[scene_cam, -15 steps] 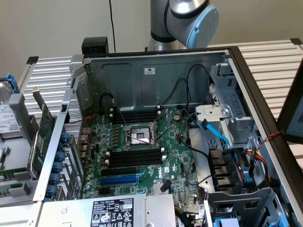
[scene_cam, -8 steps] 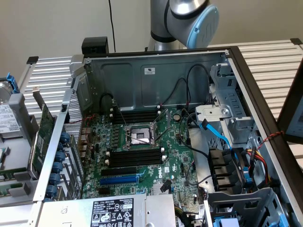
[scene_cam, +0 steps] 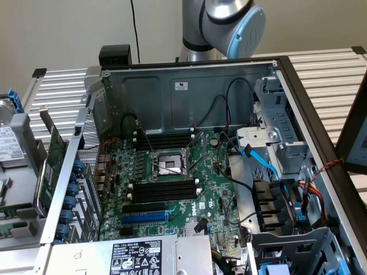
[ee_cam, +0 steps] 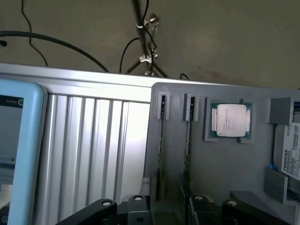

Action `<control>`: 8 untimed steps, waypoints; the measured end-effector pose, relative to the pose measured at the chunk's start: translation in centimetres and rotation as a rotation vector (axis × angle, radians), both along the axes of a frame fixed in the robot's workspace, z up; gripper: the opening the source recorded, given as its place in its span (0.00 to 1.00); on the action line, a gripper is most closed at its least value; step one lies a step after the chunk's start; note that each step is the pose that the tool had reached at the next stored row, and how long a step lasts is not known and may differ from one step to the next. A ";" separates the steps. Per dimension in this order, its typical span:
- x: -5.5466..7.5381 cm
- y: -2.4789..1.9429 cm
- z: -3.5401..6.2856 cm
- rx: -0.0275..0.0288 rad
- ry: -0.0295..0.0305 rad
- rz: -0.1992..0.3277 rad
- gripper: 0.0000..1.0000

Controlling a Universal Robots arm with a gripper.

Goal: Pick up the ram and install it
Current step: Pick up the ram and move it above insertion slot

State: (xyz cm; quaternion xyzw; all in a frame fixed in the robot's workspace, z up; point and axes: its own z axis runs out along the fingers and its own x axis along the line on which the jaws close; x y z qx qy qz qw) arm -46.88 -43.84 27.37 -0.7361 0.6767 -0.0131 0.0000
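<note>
**Spread gripper above the parts tray, ram not yet lifted**

The open grey metal computer case (scene_cam: 189, 86) lies on its side, likely so the green motherboard (scene_cam: 212, 189) and its long black memory slots (scene_cam: 163, 189) face up. The silver-and-blue robot arm (scene_cam: 229, 23) rises behind the case, with its wrist aimed down at a grey plastic tray (ee_cam: 225, 173). There the ram (ee_cam: 161, 150), a long narrow dark circuit-board stick, stands on edge in a slot, probably to offer its top edge. A second stick (ee_cam: 187, 145) stands just beside it. The black gripper (ee_cam: 166, 208) hangs near their ends, jaws spread, holding nothing.
</note>
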 end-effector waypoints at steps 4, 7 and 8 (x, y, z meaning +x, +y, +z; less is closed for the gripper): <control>0.0 -0.10 -0.72 0.0000 0.0000 0.000 0.36; 0.5 -0.10 -1.28 0.0001 -0.0002 0.000 0.36; 0.6 -0.07 -1.47 0.0001 -0.0002 0.000 0.36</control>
